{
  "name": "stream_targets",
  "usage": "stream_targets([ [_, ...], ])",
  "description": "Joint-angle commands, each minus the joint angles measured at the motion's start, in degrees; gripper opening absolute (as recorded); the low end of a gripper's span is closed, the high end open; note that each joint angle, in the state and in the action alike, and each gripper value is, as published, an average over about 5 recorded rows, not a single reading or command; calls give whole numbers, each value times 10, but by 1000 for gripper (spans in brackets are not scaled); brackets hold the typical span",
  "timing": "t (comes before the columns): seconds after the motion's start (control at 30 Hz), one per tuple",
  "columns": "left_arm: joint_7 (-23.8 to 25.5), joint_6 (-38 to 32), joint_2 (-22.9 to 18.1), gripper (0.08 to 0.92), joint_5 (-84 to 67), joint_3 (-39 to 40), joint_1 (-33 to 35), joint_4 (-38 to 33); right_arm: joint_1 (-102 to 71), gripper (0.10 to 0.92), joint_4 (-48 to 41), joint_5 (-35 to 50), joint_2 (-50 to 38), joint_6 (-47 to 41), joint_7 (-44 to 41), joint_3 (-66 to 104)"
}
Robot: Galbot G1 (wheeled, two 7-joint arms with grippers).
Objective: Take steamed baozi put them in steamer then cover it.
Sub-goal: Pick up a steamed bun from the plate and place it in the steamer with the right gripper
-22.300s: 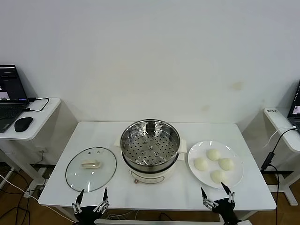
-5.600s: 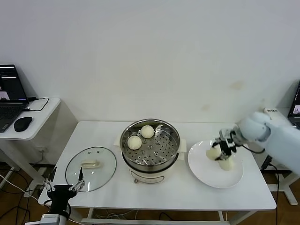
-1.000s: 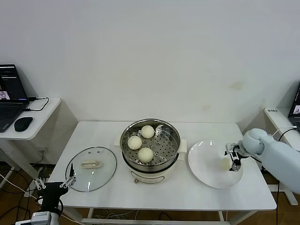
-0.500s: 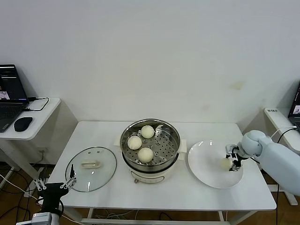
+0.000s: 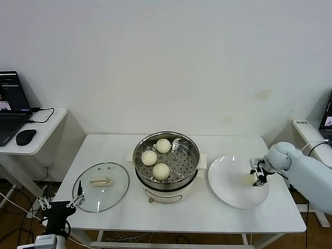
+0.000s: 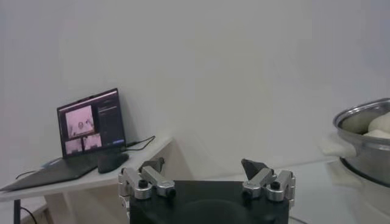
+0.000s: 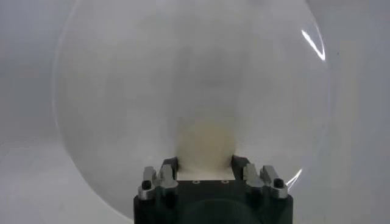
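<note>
Three steamed baozi (image 5: 161,170) lie on the perforated tray of the steamer (image 5: 166,161) at mid-table. A last baozi (image 5: 249,179) (image 7: 205,145) rests on the right side of the white plate (image 5: 228,188), and my right gripper (image 5: 256,175) (image 7: 204,163) is shut on it, a finger pressed against each side. The cover (image 5: 100,187), a glass lid with a cream handle, lies flat on the table left of the steamer. My left gripper (image 5: 58,204) (image 6: 204,168) hangs open and empty off the table's front left corner.
A side desk (image 5: 32,136) with a laptop (image 5: 11,106) and mouse stands at the far left, seen too in the left wrist view as the laptop (image 6: 89,125). A second desk edge (image 5: 311,137) with a cable sits at the far right. A white wall backs the table.
My right gripper's fingers have closed onto the baozi on the plate. The left arm has risen and moved aside.
</note>
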Motion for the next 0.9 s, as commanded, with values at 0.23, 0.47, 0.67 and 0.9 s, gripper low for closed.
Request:
stream_targets([
  [0.23,0,-1,3,823,-1,5,-5,-1,278,553,125,168,-46,-49,-5,-197],
  [0.47,-1,-2,4,823,-2,10,-9,-3,451,560,190,279,-4,-92,11,-336],
  [0.67,-2,-2,2,823,-3,12,-10,-8,499,561,223,371,65,-159,59,-387],
  [0.9,-3,-3,-7,823,-2,15,-9,-14,480,563,210,476,158,-243,124,-401],
])
